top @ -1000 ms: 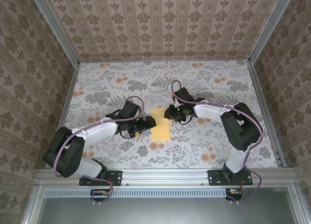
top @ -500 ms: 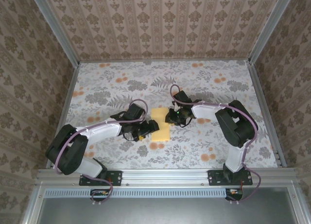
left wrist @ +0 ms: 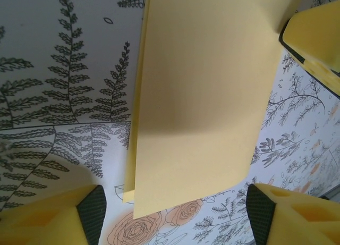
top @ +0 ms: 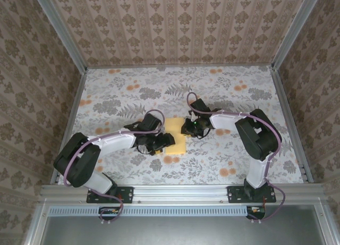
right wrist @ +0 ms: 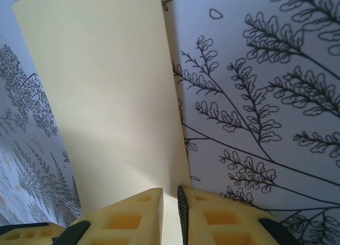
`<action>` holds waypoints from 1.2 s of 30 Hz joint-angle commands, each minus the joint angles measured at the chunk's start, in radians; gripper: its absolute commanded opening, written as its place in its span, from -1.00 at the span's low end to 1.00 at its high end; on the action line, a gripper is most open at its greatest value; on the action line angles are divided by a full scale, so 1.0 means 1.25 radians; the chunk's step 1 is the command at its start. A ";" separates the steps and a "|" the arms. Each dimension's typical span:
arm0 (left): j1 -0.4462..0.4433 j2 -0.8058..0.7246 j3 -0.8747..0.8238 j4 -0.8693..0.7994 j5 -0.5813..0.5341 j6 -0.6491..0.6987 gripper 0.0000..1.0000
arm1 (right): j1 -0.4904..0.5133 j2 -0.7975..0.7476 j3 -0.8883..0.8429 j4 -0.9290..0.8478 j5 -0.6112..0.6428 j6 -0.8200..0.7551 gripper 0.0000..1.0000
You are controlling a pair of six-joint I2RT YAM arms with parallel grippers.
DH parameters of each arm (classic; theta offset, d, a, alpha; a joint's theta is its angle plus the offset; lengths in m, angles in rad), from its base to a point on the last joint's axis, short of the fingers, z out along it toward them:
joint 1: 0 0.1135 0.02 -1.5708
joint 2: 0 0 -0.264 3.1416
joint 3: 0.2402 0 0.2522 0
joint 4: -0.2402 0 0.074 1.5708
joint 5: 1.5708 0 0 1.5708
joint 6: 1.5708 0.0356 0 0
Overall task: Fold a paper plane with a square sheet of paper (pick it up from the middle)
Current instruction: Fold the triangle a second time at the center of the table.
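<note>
The square sheet of paper (top: pixel 177 142) is plain yellow and lies folded in two on the flowered table. In the left wrist view the sheet (left wrist: pixel 202 96) shows two layers, and the lower one sticks out along the left edge. My left gripper (top: pixel 162 141) is open, one finger on each side of the sheet's near end (left wrist: pixel 175 218), touching nothing. My right gripper (top: pixel 187 129) is at the sheet's far right edge. In the right wrist view its fingers (right wrist: pixel 170 216) are nearly together, with the edge of the paper (right wrist: pixel 106 96) running between them.
The flowered tablecloth (top: pixel 228 96) covers the table, and patterned walls close it in on three sides. An orange rose print (left wrist: pixel 143 229) lies just under the sheet's near corner. A right finger (left wrist: pixel 313 37) shows at the top right of the left wrist view.
My left gripper has slid right until it straddles the sheet's end, and its jaws have narrowed. My right gripper has come down slightly and closed further on the paper's edge.
</note>
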 commanded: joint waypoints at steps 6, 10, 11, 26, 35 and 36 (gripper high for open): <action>-0.008 0.022 0.019 0.021 0.033 -0.004 0.39 | -0.008 0.033 -0.020 -0.013 0.021 0.017 -0.62; -0.007 0.030 0.019 0.031 0.044 -0.002 0.37 | -0.008 0.035 -0.019 -0.013 0.021 0.016 -0.63; -0.008 0.034 0.019 0.034 0.047 -0.001 0.37 | -0.008 0.036 -0.019 -0.013 0.021 0.016 -0.63; 0.000 0.017 -0.020 0.141 0.075 0.005 0.22 | -0.007 0.038 -0.028 -0.005 0.021 0.019 -0.65; 0.032 0.027 -0.057 0.292 0.133 0.033 0.12 | -0.007 0.034 -0.029 -0.005 0.020 0.020 -0.65; 0.033 0.036 -0.053 0.291 0.133 0.039 0.08 | -0.006 0.035 -0.030 -0.004 0.018 0.022 -0.66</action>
